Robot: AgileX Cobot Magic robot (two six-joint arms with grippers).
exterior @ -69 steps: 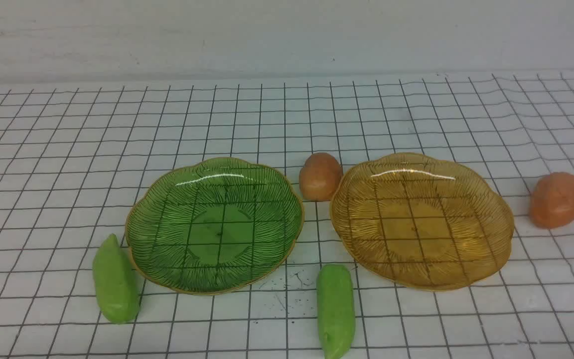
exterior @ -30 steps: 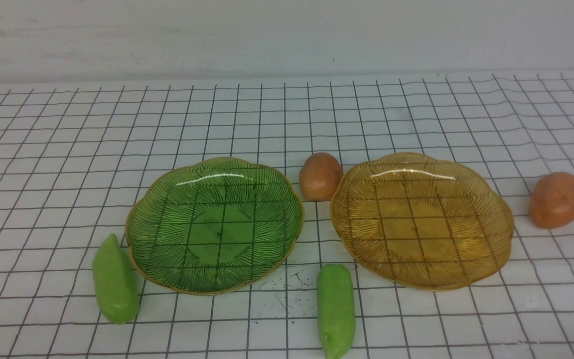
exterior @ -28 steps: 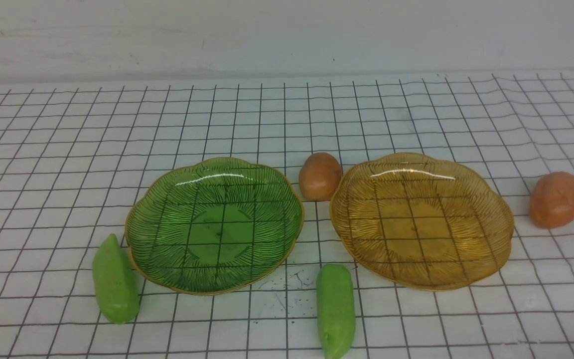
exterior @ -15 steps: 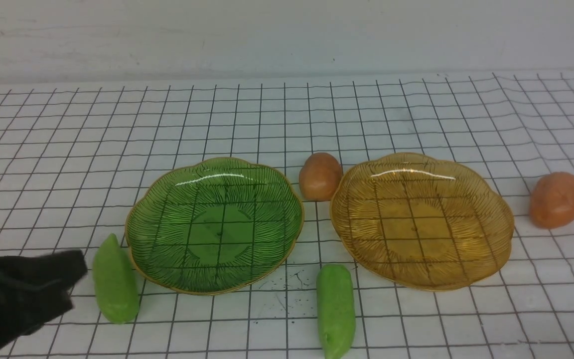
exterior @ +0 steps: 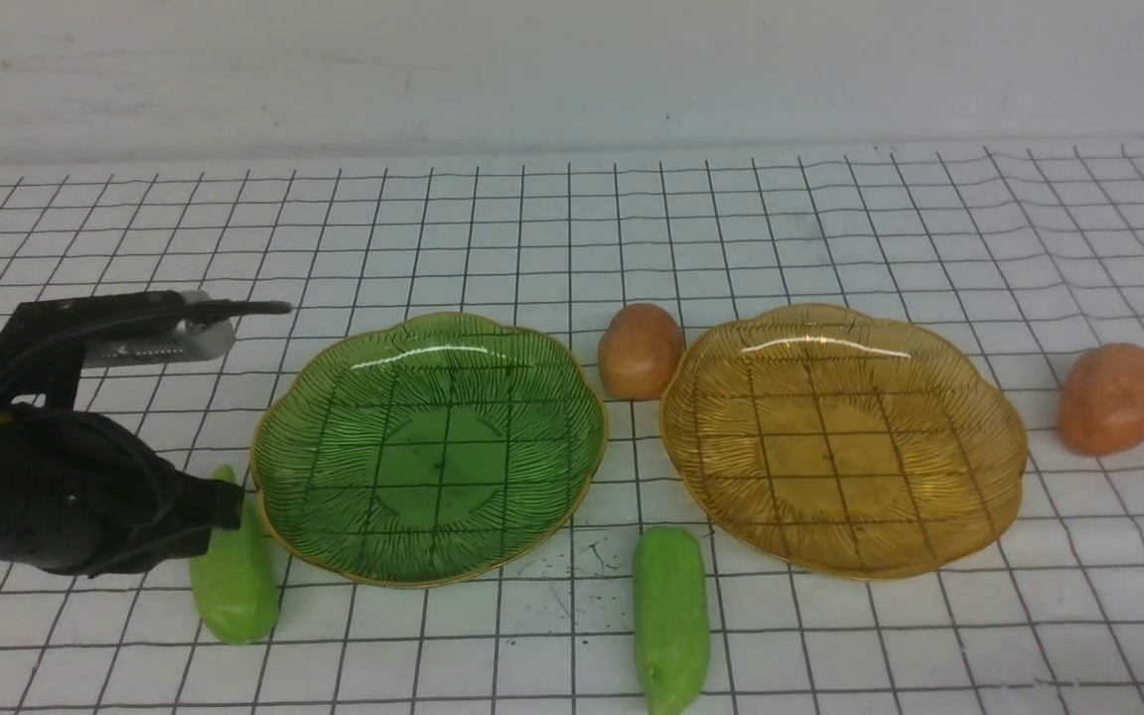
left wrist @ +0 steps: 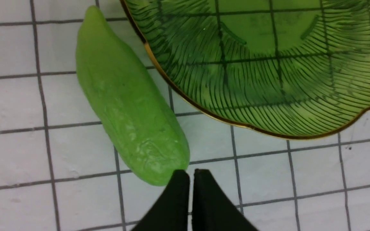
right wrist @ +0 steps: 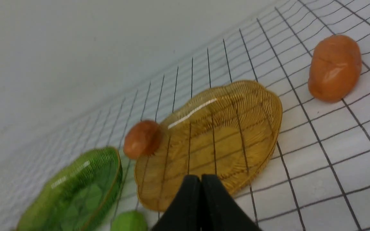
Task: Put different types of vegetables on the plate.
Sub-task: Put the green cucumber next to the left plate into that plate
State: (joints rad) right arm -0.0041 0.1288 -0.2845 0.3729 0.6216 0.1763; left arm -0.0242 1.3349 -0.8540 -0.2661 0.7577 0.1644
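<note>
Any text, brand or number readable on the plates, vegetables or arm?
None readable in any view.
Green plate, amber plate: only ribbed lines.
Left pod, middle pod, centre lump, right lump, left end effector: no marks.

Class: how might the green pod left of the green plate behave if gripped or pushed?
The green pod looks smooth and rounded, so it may roll sideways if nudged. Its tapered end could slip from the left pincer. It holds its shape lying flat, so probably stiff.
</note>
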